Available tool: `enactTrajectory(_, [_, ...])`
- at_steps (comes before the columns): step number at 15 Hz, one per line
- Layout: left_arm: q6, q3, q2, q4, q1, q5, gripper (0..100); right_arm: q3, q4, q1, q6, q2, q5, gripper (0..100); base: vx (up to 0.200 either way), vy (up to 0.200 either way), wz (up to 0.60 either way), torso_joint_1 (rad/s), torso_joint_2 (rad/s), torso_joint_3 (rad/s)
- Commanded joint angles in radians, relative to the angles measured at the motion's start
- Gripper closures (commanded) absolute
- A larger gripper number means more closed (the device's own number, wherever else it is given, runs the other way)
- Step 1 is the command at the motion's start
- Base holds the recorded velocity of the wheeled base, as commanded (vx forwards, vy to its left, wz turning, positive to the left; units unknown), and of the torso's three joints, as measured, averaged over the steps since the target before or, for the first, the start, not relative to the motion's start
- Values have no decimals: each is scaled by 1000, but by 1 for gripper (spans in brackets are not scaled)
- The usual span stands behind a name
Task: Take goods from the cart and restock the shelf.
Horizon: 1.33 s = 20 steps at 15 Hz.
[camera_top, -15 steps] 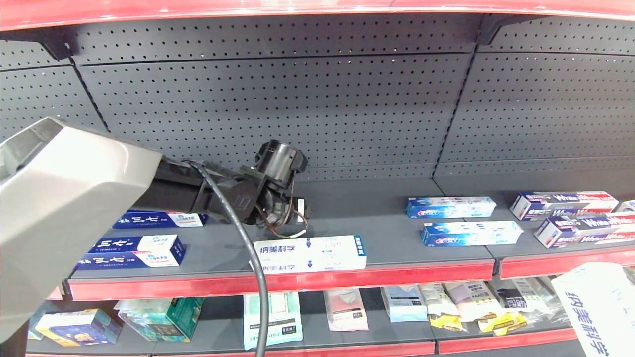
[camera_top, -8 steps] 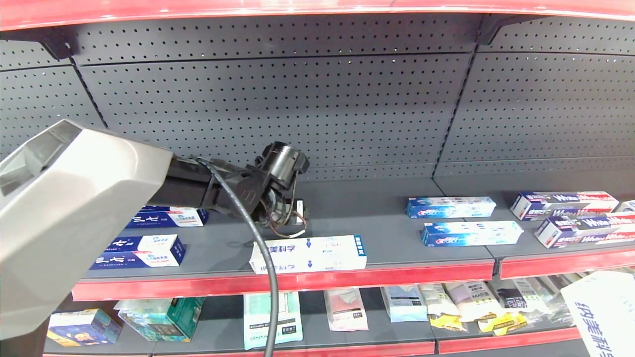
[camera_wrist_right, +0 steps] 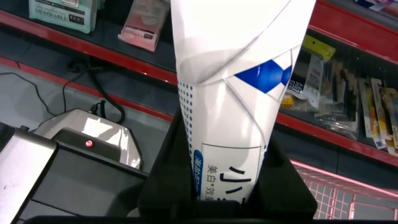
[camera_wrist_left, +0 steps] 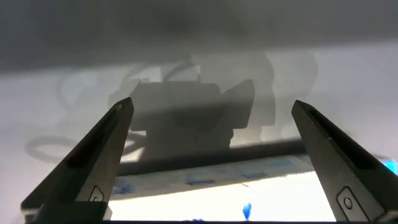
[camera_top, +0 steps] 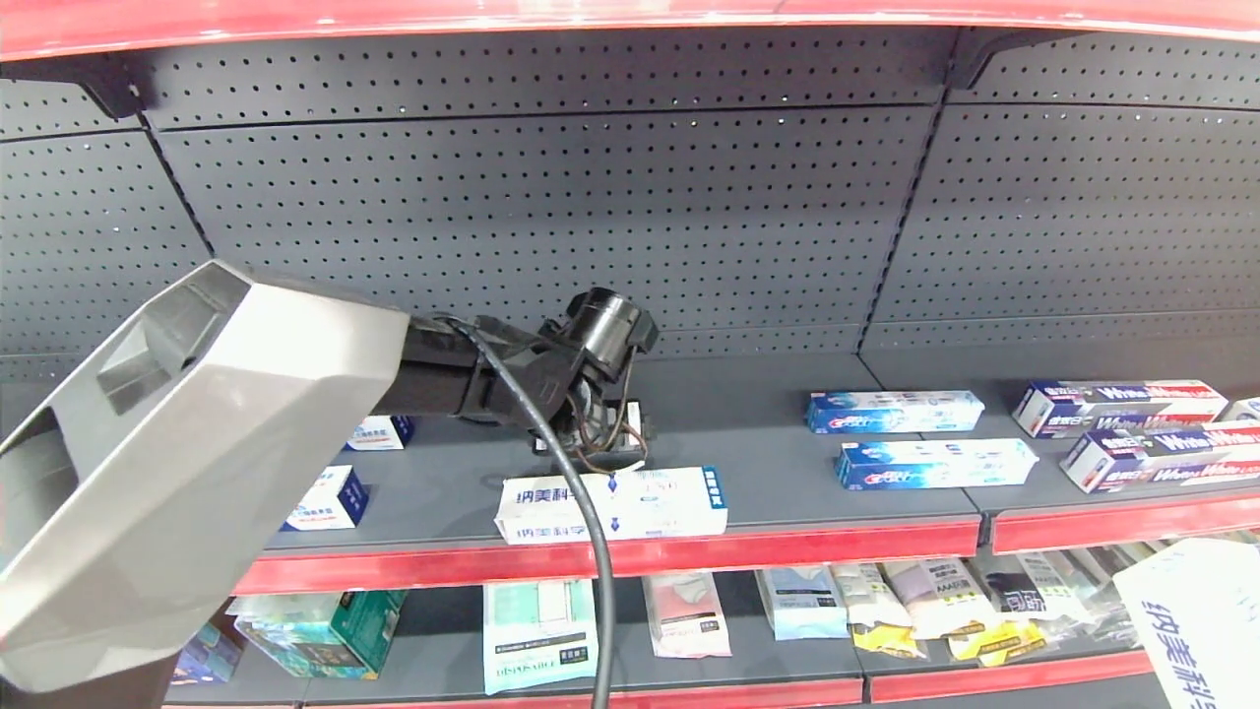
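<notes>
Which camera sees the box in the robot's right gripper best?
The right wrist view: the white box stands big and close, pinched in the right gripper. The head view catches just its end, at the lower right corner. The left wrist view faces a different box.

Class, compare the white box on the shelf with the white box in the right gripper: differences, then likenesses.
The shelf box lies flat; the held box stands roughly upright. The shelf box rests on the shelf; the held box is clamped in the right gripper. Both are white with blue print.
</notes>
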Motion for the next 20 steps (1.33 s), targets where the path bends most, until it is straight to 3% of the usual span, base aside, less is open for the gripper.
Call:
enactTrajectory(1, [-8, -2, 11, 2, -3, -6, 0, -1, 1, 0, 0, -2, -1, 100, 0, 0, 0, 0, 0, 0])
enactTrajectory(5, [-14, -5, 15, 28, -3, -34, 0, 2, 3, 0, 0, -3, -4, 100, 0, 0, 0, 0, 0, 0])
enactTrajectory(10, [-70, -11, 35, 29, -9, -32, 0, 2, 3, 0, 0, -3, -4, 100, 0, 0, 0, 0, 0, 0])
enactTrajectory(12, [-101, -30, 47, 63, -20, -32, 0, 2, 3, 0, 0, -2, -3, 100, 0, 0, 0, 0, 0, 0])
enactTrajectory(14, [-172, -99, 69, 138, -32, -32, 0, 2, 3, 0, -2, -2, -3, 100, 0, 0, 0, 0, 0, 0])
enactTrajectory(15, [-184, -114, 72, 158, -32, -34, 0, 2, 3, 0, -2, -2, -3, 100, 0, 0, 0, 0, 0, 0])
enactTrajectory(20, [-187, -109, 67, 232, -34, -52, 0, 2, 3, 0, 0, -9, -3, 100, 0, 0, 0, 0, 0, 0])
